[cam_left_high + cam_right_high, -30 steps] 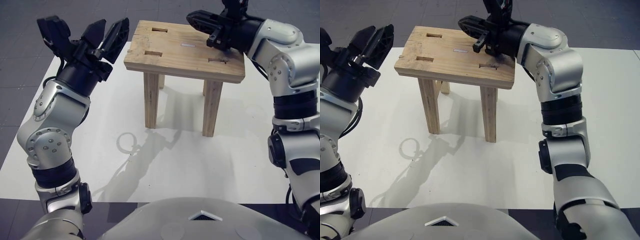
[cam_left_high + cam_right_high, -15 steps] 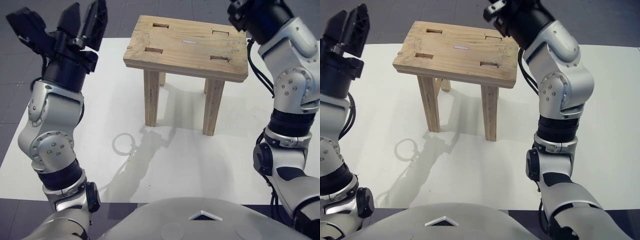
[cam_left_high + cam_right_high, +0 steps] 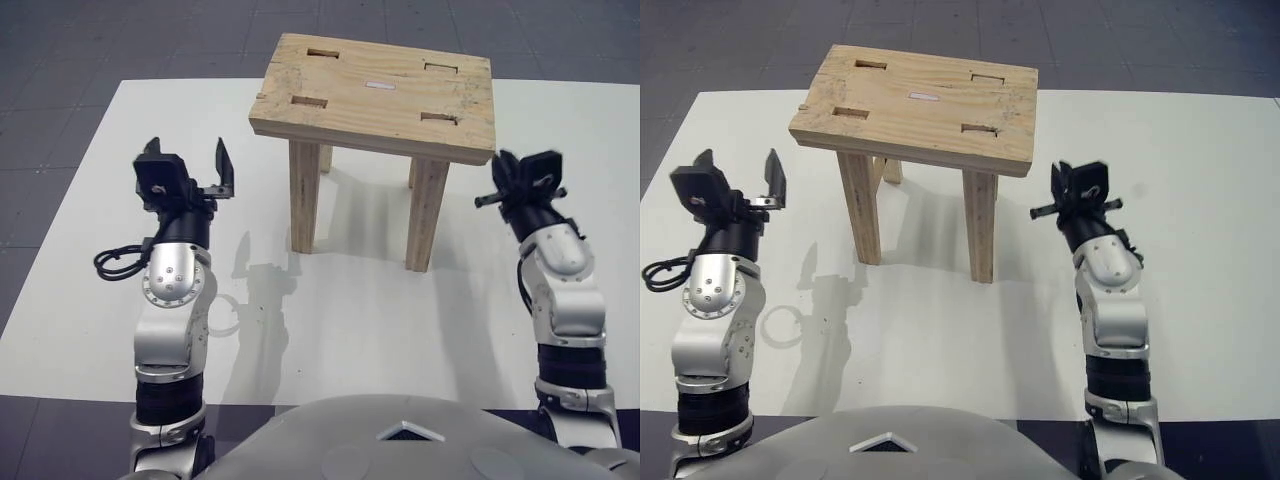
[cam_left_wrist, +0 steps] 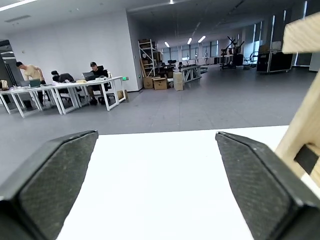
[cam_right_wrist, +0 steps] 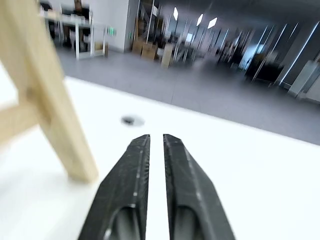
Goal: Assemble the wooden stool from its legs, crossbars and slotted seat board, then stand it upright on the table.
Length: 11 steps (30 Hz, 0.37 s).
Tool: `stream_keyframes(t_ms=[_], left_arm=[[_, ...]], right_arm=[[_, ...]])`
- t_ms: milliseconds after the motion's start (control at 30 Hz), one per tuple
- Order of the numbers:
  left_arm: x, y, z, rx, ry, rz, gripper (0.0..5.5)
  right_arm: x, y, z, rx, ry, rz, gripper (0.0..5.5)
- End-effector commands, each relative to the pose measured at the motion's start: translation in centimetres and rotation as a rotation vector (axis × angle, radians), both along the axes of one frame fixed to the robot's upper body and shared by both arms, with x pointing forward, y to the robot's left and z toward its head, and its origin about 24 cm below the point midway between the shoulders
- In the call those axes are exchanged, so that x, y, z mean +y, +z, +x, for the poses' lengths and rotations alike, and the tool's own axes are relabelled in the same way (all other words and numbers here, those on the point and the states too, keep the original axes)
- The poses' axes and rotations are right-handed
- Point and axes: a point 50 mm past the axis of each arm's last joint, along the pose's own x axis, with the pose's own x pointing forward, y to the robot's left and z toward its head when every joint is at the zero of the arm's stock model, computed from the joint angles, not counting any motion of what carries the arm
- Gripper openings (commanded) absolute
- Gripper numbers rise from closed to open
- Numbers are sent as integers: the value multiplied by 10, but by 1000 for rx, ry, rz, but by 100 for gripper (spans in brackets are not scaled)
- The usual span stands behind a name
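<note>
Left eye view: both arms have retreated from the upright wooden stool (image 3: 372, 95) on your bench (image 3: 340, 330); left end effector (image 3: 188, 168) released, right end effector (image 3: 522, 176) clenched empty; assembly looks done.

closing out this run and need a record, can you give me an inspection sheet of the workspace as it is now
surface: white table, flat, the stool's shadow on it
job's things: stool assembled, upright on its legs on the far half of the table, slotted seat on top; neither hand touches it
clutter: no ring, just the looped cable's shadow by the left arm
hands: left hand open and empty, left of the stool; right hand shut and empty, right of the stool
cables: black cable looped beside the left arm
surroundings: dark tiled floor; desks far off
</note>
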Motion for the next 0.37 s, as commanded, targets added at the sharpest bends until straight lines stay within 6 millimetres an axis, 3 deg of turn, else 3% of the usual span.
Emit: stream_keyframes(t_ms=[33, 133, 367], left_arm=[[-11, -22, -5, 39, -30, -19, 496], [-16, -27, -7, 50, -77, -35, 499], [-20, -25, -4, 29, -106, -19, 499]], right_arm=[[4, -9, -7, -7, -2, -25, 114], [9, -6, -6, -27, -13, -19, 167], [6, -2, -8, -58, -120, -52, 167]])
